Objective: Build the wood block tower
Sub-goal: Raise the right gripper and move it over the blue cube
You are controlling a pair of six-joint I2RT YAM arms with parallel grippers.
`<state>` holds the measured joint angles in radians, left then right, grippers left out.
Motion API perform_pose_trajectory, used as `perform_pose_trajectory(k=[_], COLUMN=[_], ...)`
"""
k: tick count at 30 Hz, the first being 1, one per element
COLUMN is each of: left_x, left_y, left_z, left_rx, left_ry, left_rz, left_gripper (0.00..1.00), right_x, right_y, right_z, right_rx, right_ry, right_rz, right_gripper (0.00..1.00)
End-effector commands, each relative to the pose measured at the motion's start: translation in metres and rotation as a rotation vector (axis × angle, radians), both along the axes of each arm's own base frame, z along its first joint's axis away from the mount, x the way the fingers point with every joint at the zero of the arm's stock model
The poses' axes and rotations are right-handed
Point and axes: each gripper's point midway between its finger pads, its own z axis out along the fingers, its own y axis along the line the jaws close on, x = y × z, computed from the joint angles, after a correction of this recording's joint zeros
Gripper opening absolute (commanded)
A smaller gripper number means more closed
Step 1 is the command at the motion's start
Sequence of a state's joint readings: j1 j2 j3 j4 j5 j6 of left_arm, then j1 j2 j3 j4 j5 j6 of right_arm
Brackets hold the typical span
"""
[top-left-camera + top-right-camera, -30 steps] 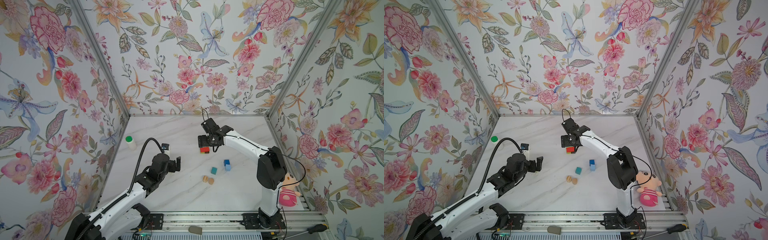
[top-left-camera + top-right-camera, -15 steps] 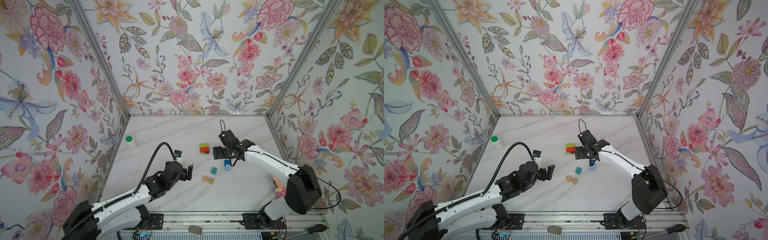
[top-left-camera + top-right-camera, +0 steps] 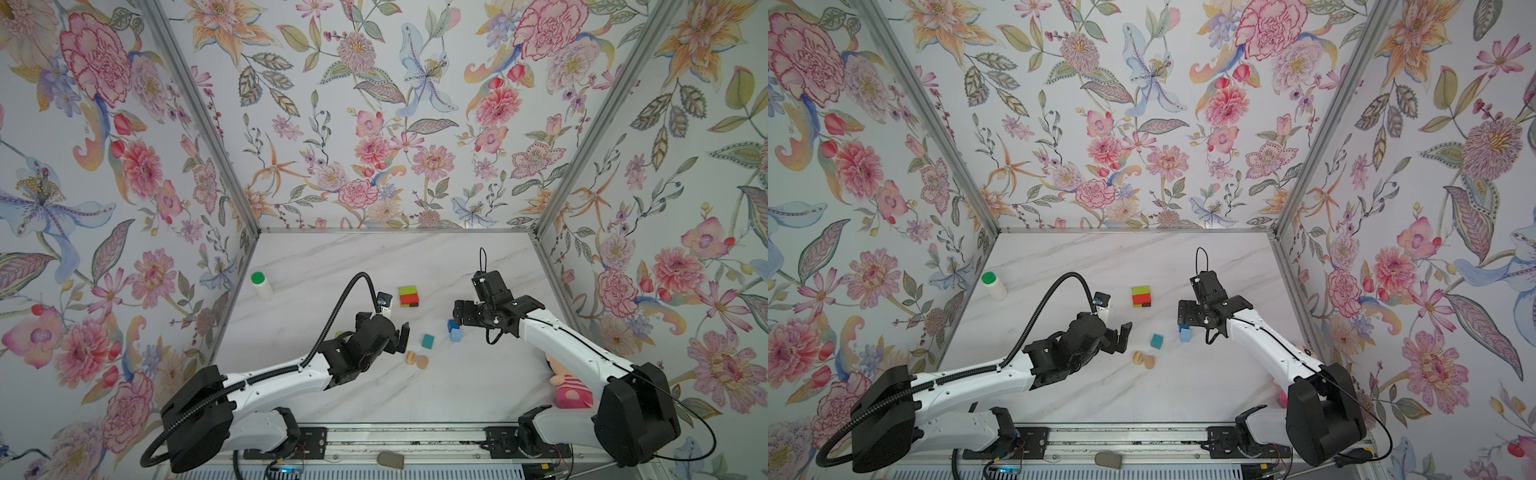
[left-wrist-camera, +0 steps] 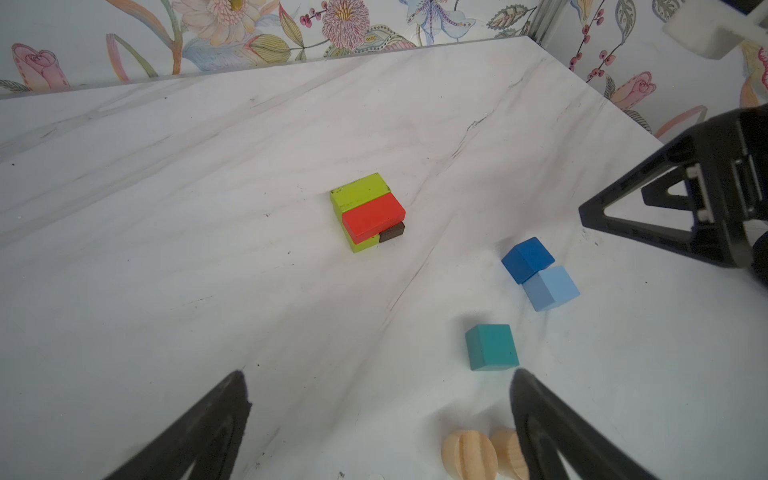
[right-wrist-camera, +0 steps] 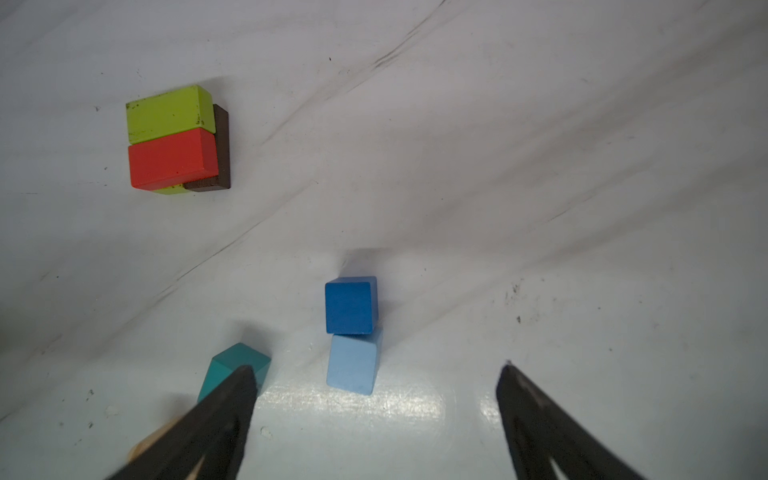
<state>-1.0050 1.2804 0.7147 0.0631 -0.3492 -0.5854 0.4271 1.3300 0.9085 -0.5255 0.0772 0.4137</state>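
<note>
The tower is a low stack in mid-table: a yellow-green and a red block on top, a dark brown one and another green beneath. A dark blue cube touches a light blue cube; a teal cube and two tan rounded pieces lie nearby. A green block peeks from under my left arm. My left gripper is open and empty, beside the tan pieces. My right gripper hangs open over the blue cubes.
A white green-capped bottle stands at the far left by the wall. A pink plush doll lies at the right wall behind my right arm. Flowered walls close three sides; the rail runs along the front.
My right gripper has left the red block on the stack and swung right to above the blue cubes. My left arm has reached forward and right towards the tan pieces.
</note>
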Motion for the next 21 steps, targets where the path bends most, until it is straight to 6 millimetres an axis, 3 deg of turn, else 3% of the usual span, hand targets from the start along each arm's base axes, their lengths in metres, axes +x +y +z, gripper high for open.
perform_pose_trajectory(k=[1,8,15,21], left_x=[0.009,0.018,0.027,0.024], left_y=[-0.011,-0.003,0.008,0.025], left_z=[0.021,0.027,0.022,0.009], left_rx=[0.006,0.053,0.07,0.069], left_ry=[-0.081,-0.165,-0.169,-0.147], left_rz=[-0.008,0.02,0.036,0.054], left_gripper=[0.99,0.99,0.99,0.99], right_x=[0.003,0.015,0.027,0.037], right_y=[-0.002,-0.001,0.007,0.016], right_z=[-0.006,-0.018,-0.035,-0.043], right_rx=[0.013,0.002,-0.001,-0.005], right_ry=[0.006,0.047,0.1,0.123], right_rz=[0.005,-0.001,0.001,0.002], right_gripper=[0.93,0.9,0.7,0.6])
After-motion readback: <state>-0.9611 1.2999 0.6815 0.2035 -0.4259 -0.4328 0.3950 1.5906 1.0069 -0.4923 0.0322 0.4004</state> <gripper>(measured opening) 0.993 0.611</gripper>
